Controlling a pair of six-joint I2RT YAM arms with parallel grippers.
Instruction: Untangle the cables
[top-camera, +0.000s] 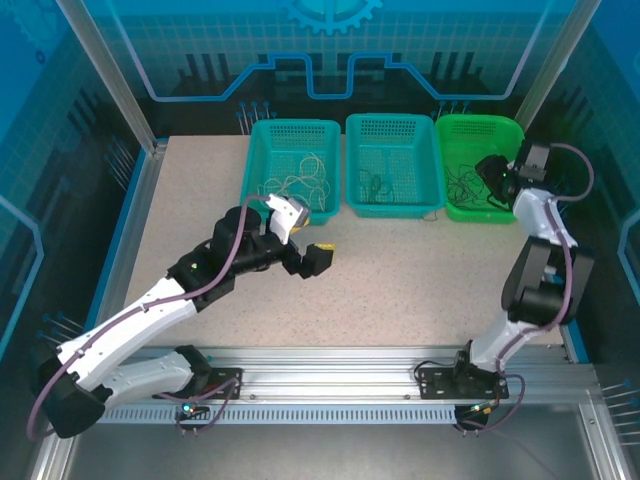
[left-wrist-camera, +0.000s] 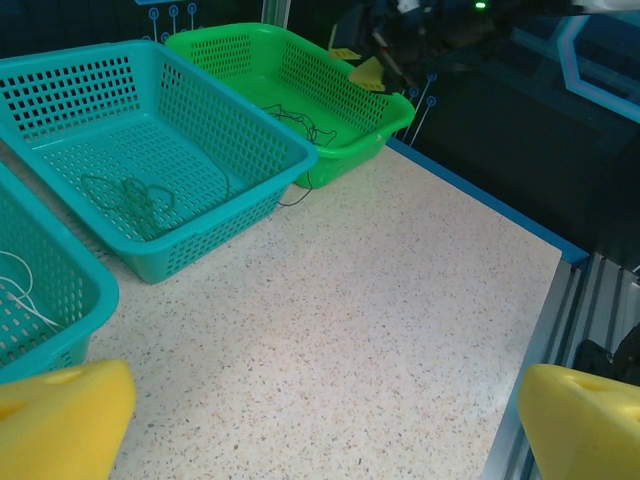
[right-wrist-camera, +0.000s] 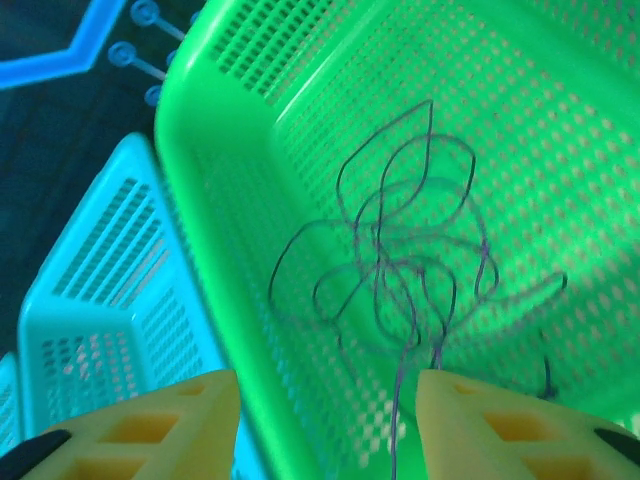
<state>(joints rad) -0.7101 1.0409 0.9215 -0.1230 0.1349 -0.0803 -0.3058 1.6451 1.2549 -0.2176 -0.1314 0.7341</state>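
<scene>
Cables (right-wrist-camera: 385, 255) lie looped in the green basket (right-wrist-camera: 245, 190), one strand between the parted fingers of the right gripper (right-wrist-camera: 328, 400). Left gripper (left-wrist-camera: 320, 415) gapes wide, empty. Step judged: grasp. Next: close the right gripper on the strand.

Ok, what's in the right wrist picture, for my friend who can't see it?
A loopy tangle of thin purple cables lies in a bright green basket. The right gripper hovers above with its yellow fingers apart, and a teal basket sits beside.
</scene>
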